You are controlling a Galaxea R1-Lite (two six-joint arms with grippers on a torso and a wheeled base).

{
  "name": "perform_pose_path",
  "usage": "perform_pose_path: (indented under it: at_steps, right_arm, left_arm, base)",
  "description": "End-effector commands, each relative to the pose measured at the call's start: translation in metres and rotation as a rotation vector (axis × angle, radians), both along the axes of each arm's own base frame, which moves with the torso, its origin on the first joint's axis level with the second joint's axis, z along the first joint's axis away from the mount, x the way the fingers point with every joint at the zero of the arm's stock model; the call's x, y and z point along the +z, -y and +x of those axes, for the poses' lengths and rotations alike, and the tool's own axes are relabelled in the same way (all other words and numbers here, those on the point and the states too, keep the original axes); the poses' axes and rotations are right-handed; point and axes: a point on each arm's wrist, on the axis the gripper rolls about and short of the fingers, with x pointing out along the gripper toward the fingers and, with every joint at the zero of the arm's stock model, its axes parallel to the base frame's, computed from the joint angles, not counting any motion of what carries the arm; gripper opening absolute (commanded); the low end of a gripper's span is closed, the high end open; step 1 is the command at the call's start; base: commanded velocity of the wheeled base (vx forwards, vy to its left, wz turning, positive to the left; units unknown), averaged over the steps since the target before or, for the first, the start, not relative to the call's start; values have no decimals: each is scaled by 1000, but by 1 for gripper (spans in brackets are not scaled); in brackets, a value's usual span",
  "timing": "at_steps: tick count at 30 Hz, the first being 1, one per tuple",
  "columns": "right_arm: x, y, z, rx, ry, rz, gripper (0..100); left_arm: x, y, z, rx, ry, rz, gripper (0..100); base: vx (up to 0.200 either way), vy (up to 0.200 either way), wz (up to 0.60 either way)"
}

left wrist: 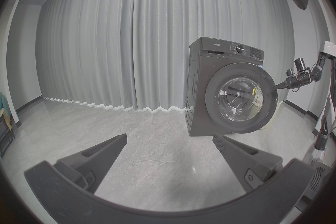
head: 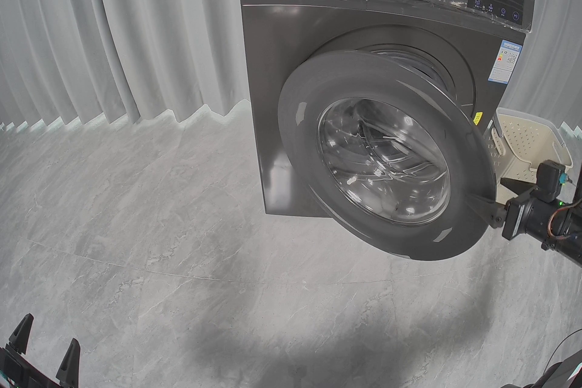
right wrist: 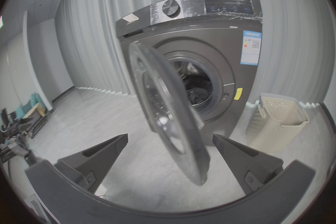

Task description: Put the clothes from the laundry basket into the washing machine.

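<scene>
Clothes [right wrist: 197,92] half-hidden behind door [right wrist: 167,114]

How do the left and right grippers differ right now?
The left gripper hangs low over the floor, far from the washing machine; the right gripper is at the rim of the open door. Nothing lies between the left's fingers; the door edge sits between the right's. Both are open.

L arm held low and close in, L claw [head: 47,342] at bottom corner of head view, tips pointing up/fwd, fingers [left wrist: 105,153] spread wide. R arm stretched fwd at mid height, wrist approx level, R claw [head: 487,207] pointing toward robot's left, its fingers [right wrist: 105,151] spread wide too.
</scene>
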Motion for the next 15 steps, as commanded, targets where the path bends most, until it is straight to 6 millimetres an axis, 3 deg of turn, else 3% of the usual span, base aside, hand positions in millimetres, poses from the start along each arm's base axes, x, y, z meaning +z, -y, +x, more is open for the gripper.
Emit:
perform_pose_path:
  at_steps: [1,6,12,15]
  right_arm:
    - [-11,1,28,-85,-20,-19,100]
    - [-2,17,35,-175,23,-15,100]
    - [18,54,45,-339,97,-14,100]
    - [17,62,45,-371,96,-15,100]
  left_arm:
    - [-5,0,0,2,-5,-9,100]
    - [-5,0,0,4,-5,-6,100]
    - [-5,0,0,4,-5,-5,100]
    - [-5,0,0,4,-5,-3,100]
  base:
    - [0,0,0]
    - [0,0,0]
    - [0,0,0]
    - [0,-200,0]
